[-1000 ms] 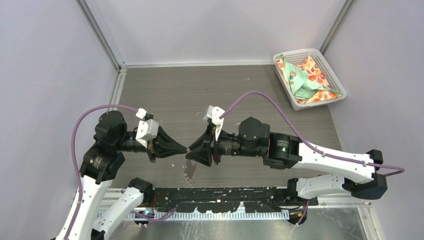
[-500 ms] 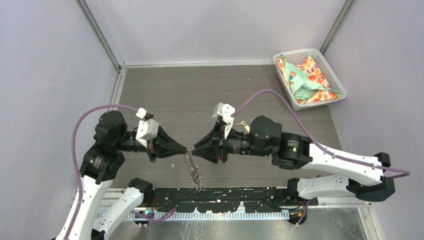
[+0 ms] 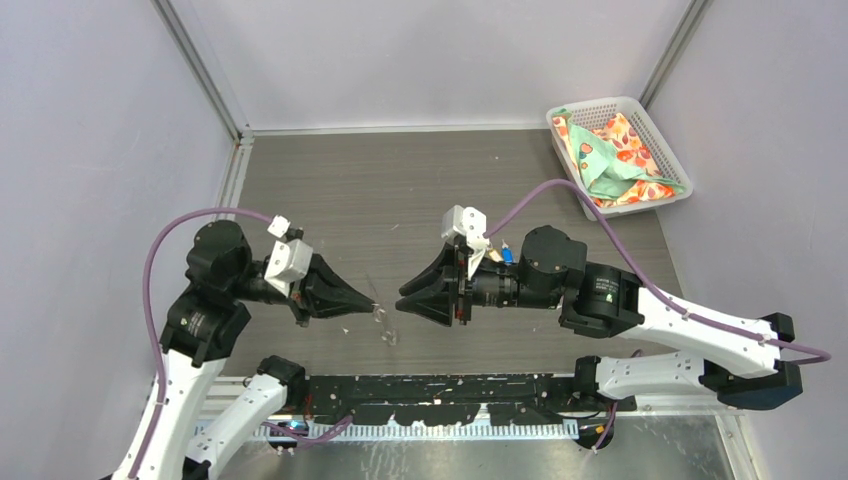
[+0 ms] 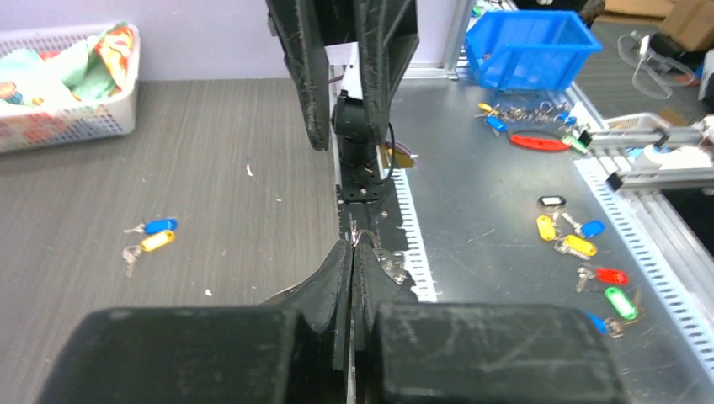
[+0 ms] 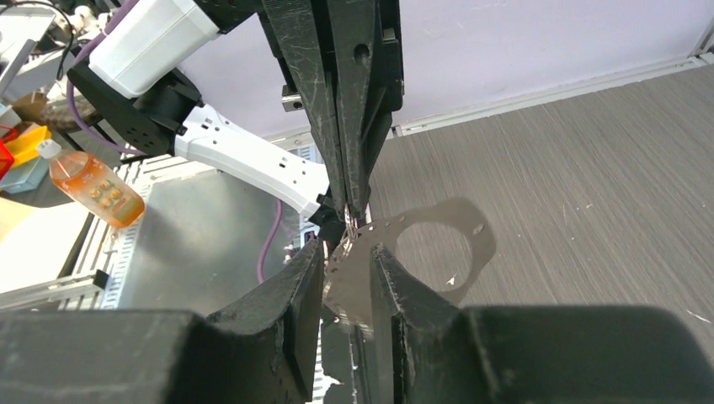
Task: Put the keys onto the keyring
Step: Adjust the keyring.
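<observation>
Right gripper [image 3: 402, 297] just backed away from the left gripper [image 3: 372, 300], jaws partway apart with nothing in them. Left one's pinched shut on the keyring [image 3: 384, 325], which dangles off its tips. Both keys [image 4: 157, 241] are lying on the table [image 3: 400, 190], so I'd say no threading yet.

- desk [image 3: 400, 180]: grey wood-grain face, matt, faintly streaked.
- left tool [image 4: 351, 248], right tool [image 5: 347, 252]: black matt plastic, finely scratched.
- yellow key [image 4: 157, 241], blue key [image 4: 160, 225]: glossy plastic heads, silver metal blades.
- keyring [image 4: 364, 238]: bright metal glint at fitting.
- basket [image 3: 597, 103], upper right: white plastic lattice.
- cloth [image 3: 610, 160]: printed, crumpled, matt.
</observation>
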Motion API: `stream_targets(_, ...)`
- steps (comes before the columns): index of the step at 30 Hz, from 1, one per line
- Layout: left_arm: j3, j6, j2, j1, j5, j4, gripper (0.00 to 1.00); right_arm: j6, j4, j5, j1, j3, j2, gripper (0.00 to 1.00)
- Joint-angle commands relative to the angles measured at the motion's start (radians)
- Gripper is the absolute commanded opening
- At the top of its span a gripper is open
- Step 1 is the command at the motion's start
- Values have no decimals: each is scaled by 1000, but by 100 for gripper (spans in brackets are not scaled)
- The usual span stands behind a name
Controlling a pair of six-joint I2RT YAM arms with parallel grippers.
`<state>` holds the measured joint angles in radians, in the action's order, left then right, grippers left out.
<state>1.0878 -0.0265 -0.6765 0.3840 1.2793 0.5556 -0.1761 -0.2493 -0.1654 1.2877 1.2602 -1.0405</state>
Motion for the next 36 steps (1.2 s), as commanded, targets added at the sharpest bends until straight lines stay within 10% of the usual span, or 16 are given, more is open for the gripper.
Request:
stream_targets(1, 4, -168, 49, 1, 70, -45, 0, 57, 55, -64, -4, -8, 0, 32)
stream_targets(12, -36, -763, 169, 0, 122, 24, 0, 97, 98, -25, -4, -50, 19, 32)
stream_targets(36, -30, -839, 179, 0, 185, 27, 0, 219, 53, -100, -2, 25, -54, 35)
